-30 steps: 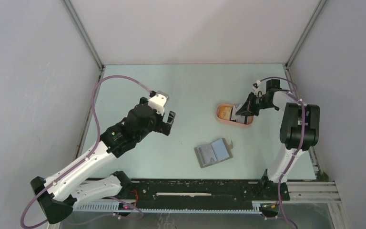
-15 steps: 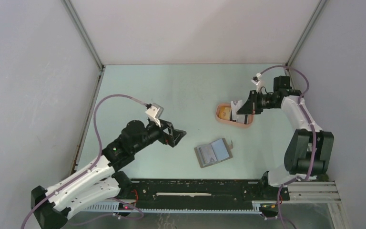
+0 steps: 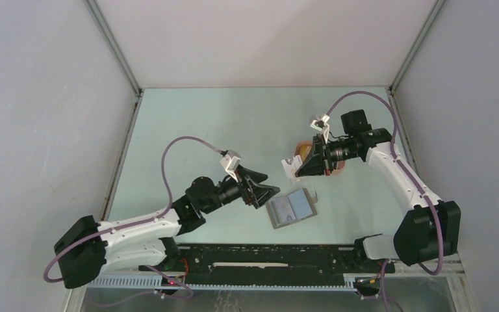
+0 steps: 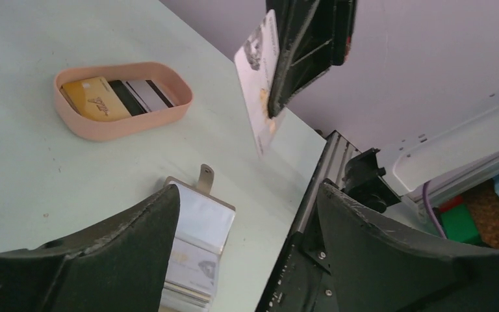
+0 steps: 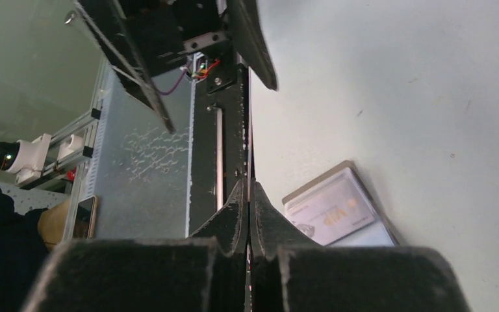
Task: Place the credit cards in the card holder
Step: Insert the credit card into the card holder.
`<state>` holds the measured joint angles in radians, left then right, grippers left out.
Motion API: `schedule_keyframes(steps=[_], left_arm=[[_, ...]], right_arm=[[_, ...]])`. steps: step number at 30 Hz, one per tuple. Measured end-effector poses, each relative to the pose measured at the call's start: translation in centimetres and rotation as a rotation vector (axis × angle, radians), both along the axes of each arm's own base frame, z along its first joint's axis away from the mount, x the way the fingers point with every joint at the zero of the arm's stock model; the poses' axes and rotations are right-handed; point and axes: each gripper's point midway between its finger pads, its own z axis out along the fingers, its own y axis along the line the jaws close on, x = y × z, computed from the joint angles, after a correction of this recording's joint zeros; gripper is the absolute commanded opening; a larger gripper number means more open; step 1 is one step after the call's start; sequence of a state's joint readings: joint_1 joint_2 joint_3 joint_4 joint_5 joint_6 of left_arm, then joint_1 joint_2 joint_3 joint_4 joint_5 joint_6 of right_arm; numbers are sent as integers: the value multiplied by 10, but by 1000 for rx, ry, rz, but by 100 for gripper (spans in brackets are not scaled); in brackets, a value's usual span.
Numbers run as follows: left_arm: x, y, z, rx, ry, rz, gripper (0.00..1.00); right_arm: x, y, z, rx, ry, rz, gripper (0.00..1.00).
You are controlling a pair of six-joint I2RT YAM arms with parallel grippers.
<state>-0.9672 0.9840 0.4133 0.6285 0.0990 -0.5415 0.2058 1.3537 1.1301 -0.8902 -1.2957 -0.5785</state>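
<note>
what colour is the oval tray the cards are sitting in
Peach-pink. The tray shows best in the left wrist view.

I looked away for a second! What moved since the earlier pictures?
The right tool lifted a pale card out of the peach tray and carried it toward the card holder, gripped on edge. The left tool swung in, open, beside the holder. The card holder, tray, orange card and striped card stayed put.
</note>
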Motion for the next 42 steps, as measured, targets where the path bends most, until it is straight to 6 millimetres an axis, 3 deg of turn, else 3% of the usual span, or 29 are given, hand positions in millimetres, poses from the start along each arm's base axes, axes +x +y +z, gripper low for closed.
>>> schedule_keyframes(steps=[7,12,16,22,27,31,39,42], left_arm=[[9,-20,-13,-3,13,-14,66],[11,-33,6,-59,-7,-44,50],[10,-40,18,-94,-20,-69,45],[9,-46,14,-92,-11,-93,1],[7,-47,14,-92,-12,-109,0],[5,-47,8,-62,-15,-121,0],[-11,-40,-19,81,-17,-205,0],[-18,-40,-26,129,-11,-250,0]], right_arm=[[-13,8,3,26,-6,61,0],[-15,9,2,31,7,73,0],[-17,10,1,33,7,78,0],[-20,11,1,33,7,90,1],[-21,10,0,29,0,95,40],[-22,8,-1,24,-6,95,60],[-20,2,2,21,-17,80,60],[-23,3,1,20,-17,91,53]])
